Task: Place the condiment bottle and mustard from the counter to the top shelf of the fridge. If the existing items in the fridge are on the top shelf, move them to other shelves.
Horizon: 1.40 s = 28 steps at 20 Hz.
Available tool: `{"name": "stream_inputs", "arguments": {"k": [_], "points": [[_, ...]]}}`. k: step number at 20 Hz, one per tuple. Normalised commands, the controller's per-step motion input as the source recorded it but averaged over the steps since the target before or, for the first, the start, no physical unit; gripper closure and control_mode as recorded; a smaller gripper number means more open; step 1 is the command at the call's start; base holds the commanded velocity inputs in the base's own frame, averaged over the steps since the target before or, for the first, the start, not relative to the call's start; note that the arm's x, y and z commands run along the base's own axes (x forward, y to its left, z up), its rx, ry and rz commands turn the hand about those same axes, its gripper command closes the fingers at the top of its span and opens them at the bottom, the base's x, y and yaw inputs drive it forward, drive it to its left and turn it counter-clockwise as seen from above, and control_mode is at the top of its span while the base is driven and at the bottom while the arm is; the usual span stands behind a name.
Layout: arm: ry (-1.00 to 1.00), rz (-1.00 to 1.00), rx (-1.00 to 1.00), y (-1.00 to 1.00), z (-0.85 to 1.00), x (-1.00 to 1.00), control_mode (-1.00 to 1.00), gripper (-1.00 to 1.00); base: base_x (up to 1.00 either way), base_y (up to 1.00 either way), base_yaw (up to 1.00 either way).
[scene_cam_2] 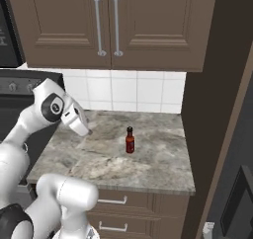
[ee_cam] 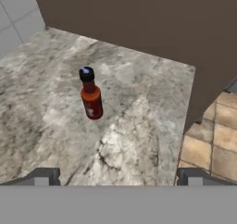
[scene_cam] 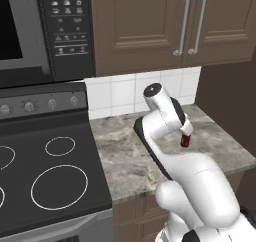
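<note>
- A simulated kitchen corner: a grey-brown marbled stone desk (scene_cam_2: 148, 169) sits over brown drawers (scene_cam_2: 123, 203), with white wall tiles (scene_cam_2: 133, 90) behind it and brown wall cabinets (scene_cam_2: 113, 25) above.
- The condiment bottle (scene_cam_2: 130, 140), small, slim and dark red-brown with a black cap and a red label, stands upright on the desk. It is roughly mid-depth on the stone, nearer the tall dark brown side panel (scene_cam_2: 217, 85) than the stove.
- From the left base view, the bottle (scene_cam: 185, 139) is partly hidden behind the robot's white arm (scene_cam: 165, 116); only its lower body shows.
- A black stovetop (scene_cam: 50, 176) with white ring markings adjoins the desk on the left, with a knob panel behind it and a microwave (scene_cam: 45, 31) above.
- The arm bends over the stove side of the desk, its hand angled down toward the stone.
- The claw (ee_cam: 118, 177) is spread wide apart and grips nothing; its two dark fingertips (ee_cam: 44, 176) show at the bottom corners of the hand view.
- In the hand view the bottle (ee_cam: 91, 98) stands ahead of the claw, well apart from both tips, slightly left of centre.
- Tan floor tiles (ee_cam: 215, 144) show past the desk's edge on the right of the hand view.
</note>
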Motion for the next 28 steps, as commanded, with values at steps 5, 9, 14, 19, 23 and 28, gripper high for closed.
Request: {"name": "stream_inputs", "arguments": {"k": [5,9,14,19,23,28], "points": [[-0.04,-0.16,-0.04,-0.15,-0.53,0.66,-1.00,-1.00,0.00,0.00,0.00],[-0.05,-0.16,-0.05,-0.33,-0.49,0.46,-1.00,-1.00,0.00,0.00,0.00],[-0.02,-0.12,0.00,-0.43,-0.08,0.04,-1.00,-1.00,0.00,0.00,0.00],[0.00,-0.14,0.00,-0.23,-0.08,0.00,-1.00,-1.00,0.00,0.00,0.00],[0.00,-0.07,0.00,0.00,-0.36,0.02,-1.00,-1.00,0.00,0.00,0.00],[0.00,-0.05,0.00,-0.04,-0.34,0.17,-1.00,-1.00,0.00,0.00,0.00]]}}
